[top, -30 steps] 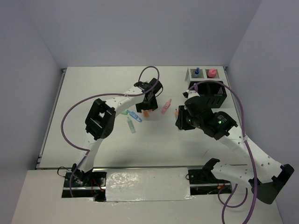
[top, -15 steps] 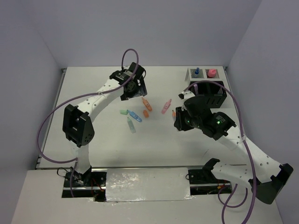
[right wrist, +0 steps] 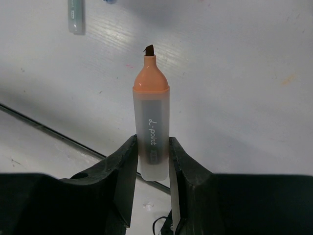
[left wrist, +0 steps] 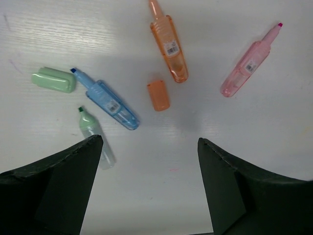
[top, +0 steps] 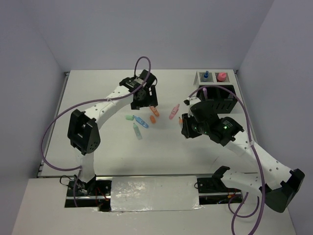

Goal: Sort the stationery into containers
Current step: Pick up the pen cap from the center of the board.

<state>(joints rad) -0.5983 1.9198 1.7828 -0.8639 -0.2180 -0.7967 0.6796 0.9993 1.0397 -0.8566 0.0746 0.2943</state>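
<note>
Several markers lie mid-table: an uncapped orange marker [left wrist: 170,49], its orange cap [left wrist: 158,95], a pink marker [left wrist: 247,68], a blue marker [left wrist: 107,100], a green cap [left wrist: 54,80] and a clear green-tipped marker [left wrist: 95,134]. My left gripper [left wrist: 149,142] hovers open above them, just behind the orange marker [top: 154,111], with nothing between its fingers. My right gripper [right wrist: 151,142] is shut on another uncapped orange marker [right wrist: 151,83], held tip outward above the table to the right of the pink marker [top: 174,111]. The black organiser [top: 222,100] and white mesh tray [top: 200,78] stand at the back right.
The white tray holds a blue-capped bottle [top: 206,75] and a pink item [top: 222,76]. Purple cables arch over both arms. The right arm's forearm [top: 220,128] lies just in front of the black organiser.
My left gripper opened wider, lifted off the orange marker and cap, swung back left, then returned slightly right. The right gripper kept its marker and barely shifted.
</note>
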